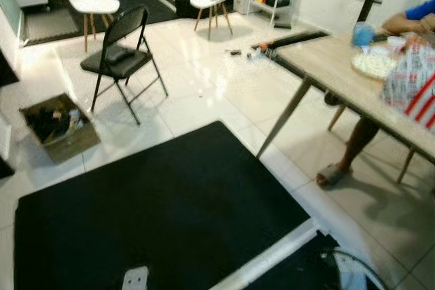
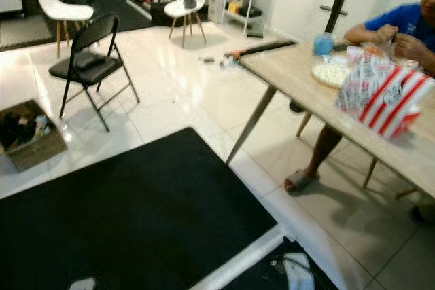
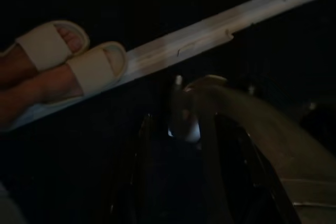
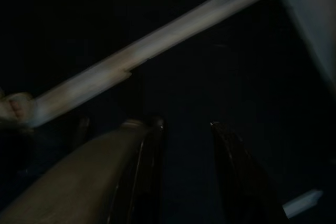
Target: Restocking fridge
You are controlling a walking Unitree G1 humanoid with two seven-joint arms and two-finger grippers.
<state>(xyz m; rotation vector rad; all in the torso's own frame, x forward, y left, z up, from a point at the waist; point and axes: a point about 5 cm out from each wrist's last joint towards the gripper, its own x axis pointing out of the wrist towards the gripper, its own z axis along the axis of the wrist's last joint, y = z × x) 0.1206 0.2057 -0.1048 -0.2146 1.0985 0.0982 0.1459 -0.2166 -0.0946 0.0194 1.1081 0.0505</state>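
Beside the black mat (image 1: 156, 215), a person (image 2: 401, 22) sits at the table (image 2: 306, 79), while both grippers are moving, right gripper (image 4: 186, 145) spread, left gripper's (image 3: 173, 145) state unclear.

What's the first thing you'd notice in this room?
A big black mat covers the white floor right ahead. On the right, a person in blue sits at a wooden table with a red-striped bag. A black folding chair stands further back on the left.
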